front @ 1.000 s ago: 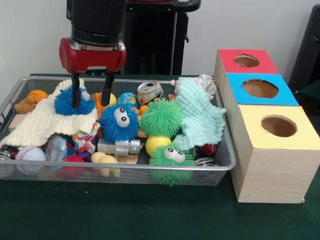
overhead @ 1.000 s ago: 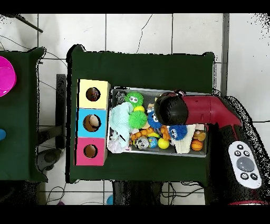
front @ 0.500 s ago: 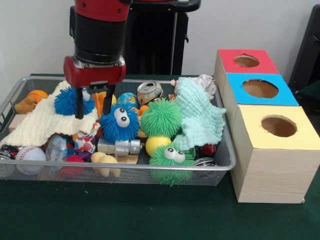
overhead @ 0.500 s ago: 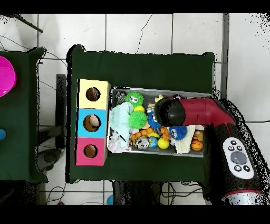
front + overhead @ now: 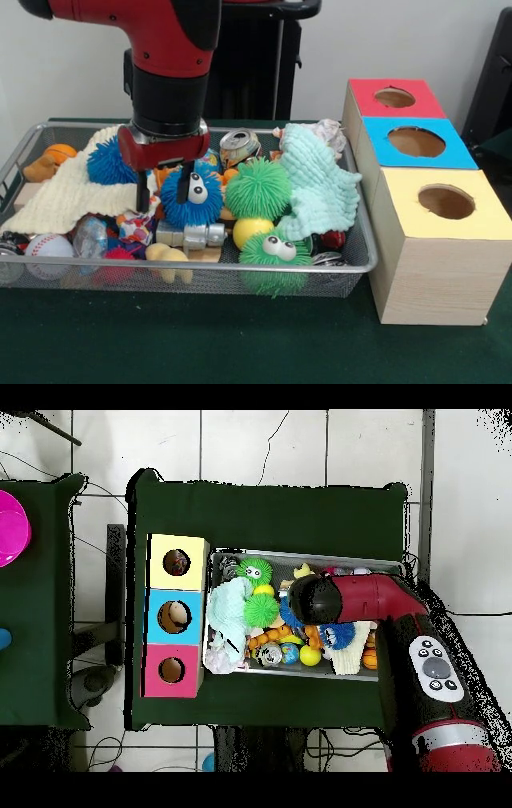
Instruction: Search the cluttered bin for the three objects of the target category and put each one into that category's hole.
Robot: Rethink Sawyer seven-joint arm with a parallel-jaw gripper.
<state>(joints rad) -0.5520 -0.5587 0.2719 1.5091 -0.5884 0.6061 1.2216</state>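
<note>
My gripper hangs open low in the wire bin. Its fingers straddle the left part of a blue fuzzy ball with googly eyes; one finger crosses the ball's front and the other stands just to its left. A second blue fuzzy ball lies behind on a cream cloth. A green fuzzy ball and a green one with eyes sit to the right. In the overhead view the arm's head hides the gripper.
A wooden box to the right has a red hole, a blue hole and a yellow hole. A mint cloth, a can, a yellow ball and a baseball crowd the bin.
The gripper has come to the right, and dropped lower, from over the blue ball on the cream cloth to the eyed blue ball. It stays open.
</note>
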